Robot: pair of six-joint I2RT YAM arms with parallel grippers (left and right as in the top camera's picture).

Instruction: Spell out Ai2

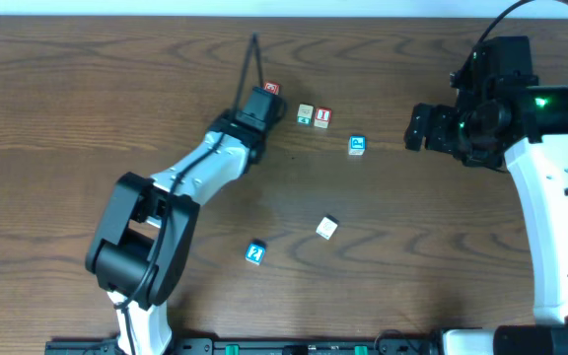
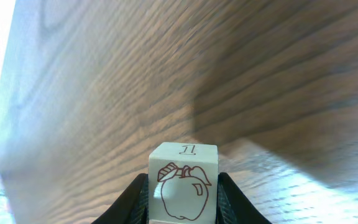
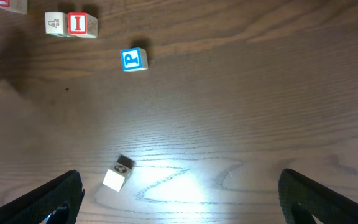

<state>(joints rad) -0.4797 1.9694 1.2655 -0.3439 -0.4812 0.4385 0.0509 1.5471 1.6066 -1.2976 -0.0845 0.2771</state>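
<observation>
My left gripper (image 1: pixel 266 96) is shut on a wooden cube (image 1: pixel 271 89) with a pale top face; the mark on it is too small to read. In the left wrist view this cube (image 2: pixel 183 163) shows an apple drawing and sits tight between both fingers (image 2: pixel 135 199). The red "I" cube (image 1: pixel 323 117) (image 3: pixel 76 23) lies just to the right of it. The blue "2" cube (image 1: pixel 255 252) lies near the front, apart from both arms. My right gripper (image 1: pixel 418 128) (image 3: pixel 179 199) hovers open at the right, nothing between its fingers.
A green-faced cube (image 1: pixel 305 114) (image 3: pixel 55 23) touches the left side of the "I" cube. Another blue cube (image 1: pixel 357 145) (image 3: pixel 132 60) with a different mark lies right of them. A pale cube (image 1: pixel 326 228) (image 3: pixel 118 173) sits tilted mid-table.
</observation>
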